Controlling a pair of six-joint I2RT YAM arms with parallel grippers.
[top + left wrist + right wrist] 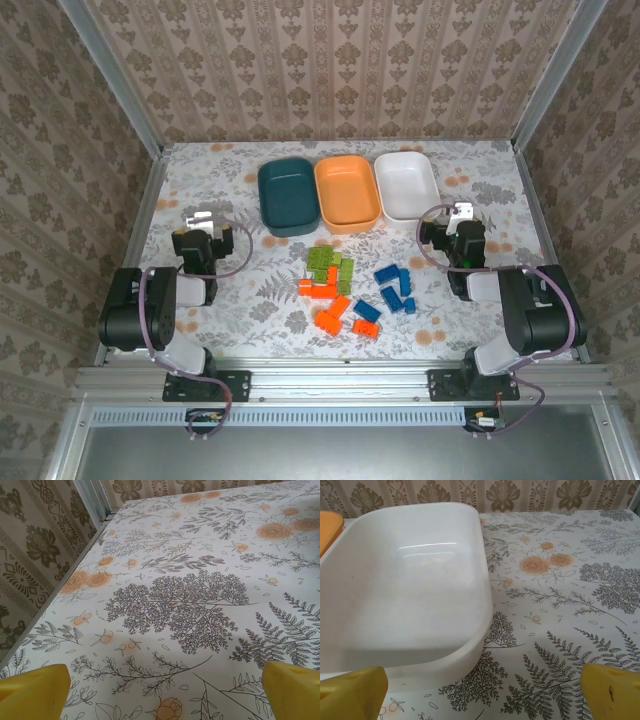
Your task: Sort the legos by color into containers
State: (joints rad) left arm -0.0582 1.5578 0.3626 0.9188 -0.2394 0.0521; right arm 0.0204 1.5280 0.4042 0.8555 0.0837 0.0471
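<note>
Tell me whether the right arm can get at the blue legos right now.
Probably yes: the blue legos lie uncovered near the right gripper, whose jaws stand open, with nothing between them.

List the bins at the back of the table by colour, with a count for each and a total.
Dark teal bin: 1
Orange bin: 1
White bin: 1
Total: 3

top, r-wrist cams share white bin
</note>
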